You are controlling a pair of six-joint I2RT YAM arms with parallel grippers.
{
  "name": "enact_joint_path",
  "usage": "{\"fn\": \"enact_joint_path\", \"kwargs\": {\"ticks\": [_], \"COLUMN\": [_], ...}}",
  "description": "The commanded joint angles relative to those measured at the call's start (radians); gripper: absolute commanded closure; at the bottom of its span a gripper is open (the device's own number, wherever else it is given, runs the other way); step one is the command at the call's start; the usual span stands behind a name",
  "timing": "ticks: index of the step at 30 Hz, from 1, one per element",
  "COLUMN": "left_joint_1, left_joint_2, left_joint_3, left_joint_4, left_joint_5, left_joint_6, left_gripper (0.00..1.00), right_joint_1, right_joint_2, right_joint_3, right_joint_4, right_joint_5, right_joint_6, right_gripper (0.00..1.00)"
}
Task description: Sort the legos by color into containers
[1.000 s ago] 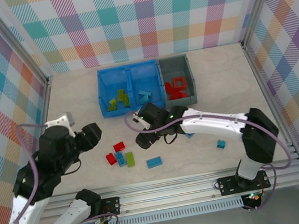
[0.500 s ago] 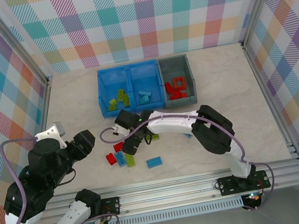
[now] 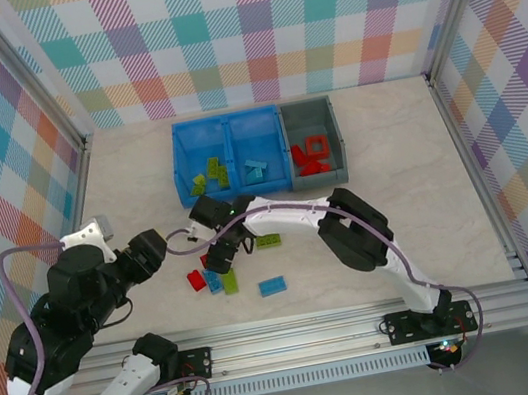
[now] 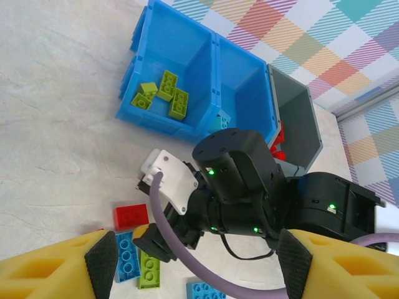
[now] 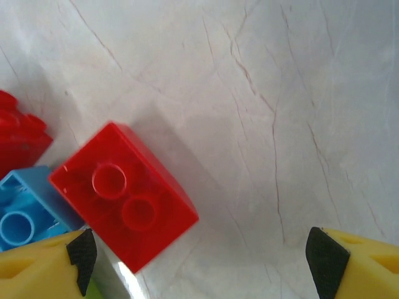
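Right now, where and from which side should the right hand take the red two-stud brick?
Probably its short ends, from straight above: the red two-stud brick lies flat, studs up, and a light blue brick crowds one long side.

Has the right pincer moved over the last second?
Yes. Seen from above, the right pincer has swung left, from in front of the right compartment of the blue bin to in front of its left one.

A: What carries everything?
B: A pale table with thin, marble-like veins.
A: And around it?
B: Plaid walls in pastel pink, teal, orange and yellow stand on its far, left and right edges, with metal posts at the two far corners. Ribbed aluminium rails run along the near edge.
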Motion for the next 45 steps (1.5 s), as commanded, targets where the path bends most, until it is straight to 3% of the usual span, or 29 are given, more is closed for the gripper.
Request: {"fn": "enact_joint_path", "kwargs": {"ticks": [1, 11, 21, 25, 30, 34, 38, 42, 45], "left_joint_1": [0.001, 0.000, 0.000, 0.000, 0.000, 0.000, -0.003, -0.089, -0.236], "left_joint_2": [-0.005, -0.003, -0.017, -0.017, 0.013, 0.095, 0.207, 0.351, 0.502], "left_joint_3": [0.025, 0.018, 0.008, 0.005, 0.003, 0.005, -0.003, 0.002, 0.053], "left_joint_4": [-0.024, -0.013, -0.015, -0.013, 0.016, 0.091, 0.218, 0.361, 0.433], "left_joint_5": [-0.018, -0.001, -0.009, -0.005, 0.050, 0.169, 0.286, 0.288, 0.196], "left_joint_6": [-0.003, -0.007, -0.016, -0.017, -0.001, 0.017, 0.008, -0.007, 0.015], "left_gripper": [0.29, 0.29, 0.29, 0.29, 0.28, 0.28, 0.28, 0.28, 0.28], "right_joint_1": [0.014, 0.014, 0.013, 0.009, -0.032, -0.124, -0.299, -0.464, -0.543], "right_joint_2": [0.051, 0.143, 0.173, 0.093, -0.159, -0.448, -0.671, -0.725, -0.619], "right_joint_3": [0.063, 0.217, 0.258, 0.179, -0.031, -0.254, -0.407, -0.421, -0.308], "right_joint_4": [-0.041, -0.098, -0.123, -0.058, 0.061, 0.123, 0.079, -0.030, -0.185], "right_joint_5": [-0.019, 0.015, 0.022, 0.041, 0.050, 0.069, 0.081, 0.155, 0.237], "right_joint_6": [-0.007, 0.047, 0.118, 0.151, 0.232, 0.326, 0.420, 0.475, 0.526], "right_gripper": [0.12, 0.19, 0.57, 0.64, 0.66, 0.66, 0.66, 0.65, 0.63]}}
